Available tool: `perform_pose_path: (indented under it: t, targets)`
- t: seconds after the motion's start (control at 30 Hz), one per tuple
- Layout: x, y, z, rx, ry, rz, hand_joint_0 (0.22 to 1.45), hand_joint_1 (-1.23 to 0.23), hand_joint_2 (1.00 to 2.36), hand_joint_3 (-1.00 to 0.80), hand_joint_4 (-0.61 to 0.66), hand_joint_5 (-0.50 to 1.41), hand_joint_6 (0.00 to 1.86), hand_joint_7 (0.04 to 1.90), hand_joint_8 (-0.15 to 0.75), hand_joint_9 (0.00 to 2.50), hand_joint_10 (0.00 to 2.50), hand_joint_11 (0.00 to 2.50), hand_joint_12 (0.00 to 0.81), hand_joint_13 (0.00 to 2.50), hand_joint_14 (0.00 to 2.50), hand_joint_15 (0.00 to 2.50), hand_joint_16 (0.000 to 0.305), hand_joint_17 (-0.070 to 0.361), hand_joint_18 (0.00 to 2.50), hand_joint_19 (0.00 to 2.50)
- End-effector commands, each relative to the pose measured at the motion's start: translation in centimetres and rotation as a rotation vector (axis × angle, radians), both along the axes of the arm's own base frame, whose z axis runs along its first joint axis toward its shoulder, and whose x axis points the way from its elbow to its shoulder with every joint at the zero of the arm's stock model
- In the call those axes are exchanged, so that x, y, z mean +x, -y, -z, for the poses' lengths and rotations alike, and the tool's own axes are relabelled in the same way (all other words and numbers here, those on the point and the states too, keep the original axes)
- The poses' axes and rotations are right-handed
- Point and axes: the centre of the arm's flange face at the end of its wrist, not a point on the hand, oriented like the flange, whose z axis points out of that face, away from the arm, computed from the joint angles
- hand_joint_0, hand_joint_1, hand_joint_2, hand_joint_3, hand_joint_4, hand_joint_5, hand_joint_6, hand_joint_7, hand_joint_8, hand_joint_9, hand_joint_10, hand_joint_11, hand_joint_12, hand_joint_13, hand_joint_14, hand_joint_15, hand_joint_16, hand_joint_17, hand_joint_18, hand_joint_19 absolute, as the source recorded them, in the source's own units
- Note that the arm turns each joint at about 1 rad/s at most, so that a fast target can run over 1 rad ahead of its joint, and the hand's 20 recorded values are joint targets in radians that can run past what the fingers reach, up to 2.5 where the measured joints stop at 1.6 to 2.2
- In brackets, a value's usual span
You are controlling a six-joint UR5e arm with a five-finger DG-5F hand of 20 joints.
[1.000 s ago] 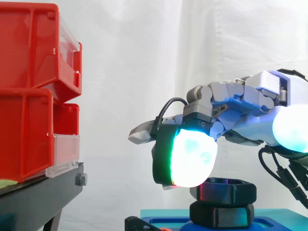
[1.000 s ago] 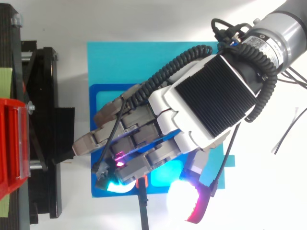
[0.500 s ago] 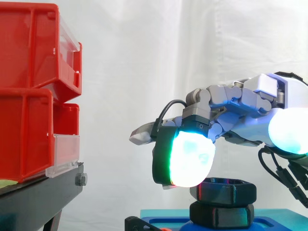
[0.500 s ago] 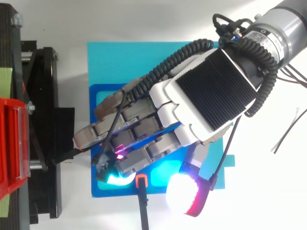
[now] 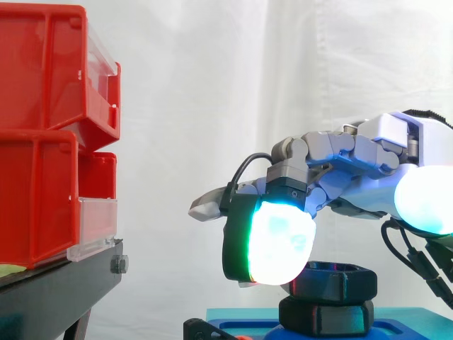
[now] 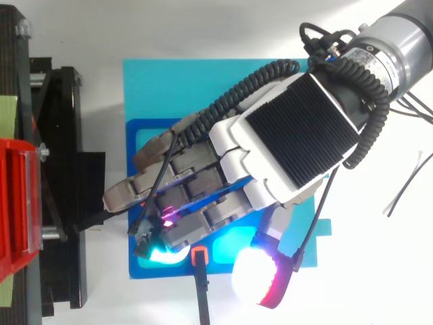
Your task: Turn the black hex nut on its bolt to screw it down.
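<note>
Currently nut lower right of side view, above blue base; hand loosely spread over it, one pad at its near edge, thumb clear. Risk: one-sided push skids off a corner; nut won't turn.

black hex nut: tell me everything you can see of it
The nut is black and hexagonal with a dull sheen, looking like metal or hard plastic. It lies level, flats facing sideways, stacked close over a second black hex piece that stands on the blue base. The hand hangs over it and covers its left end; whether they touch cannot be told.
</note>
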Motion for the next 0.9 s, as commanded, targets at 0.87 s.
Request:
perform_pose_path:
  t: [0.87]
  targets:
    - [1.4,-0.8,2.7,0.021,0.036,-0.027,0.53,-0.24,1.0,-0.5,0.24,-0.05,0.5,1.22,0.296,0.77,0.01,0.33,0.293,0.39,0.0,0.09,0.047,0.106,0.45,0.52]
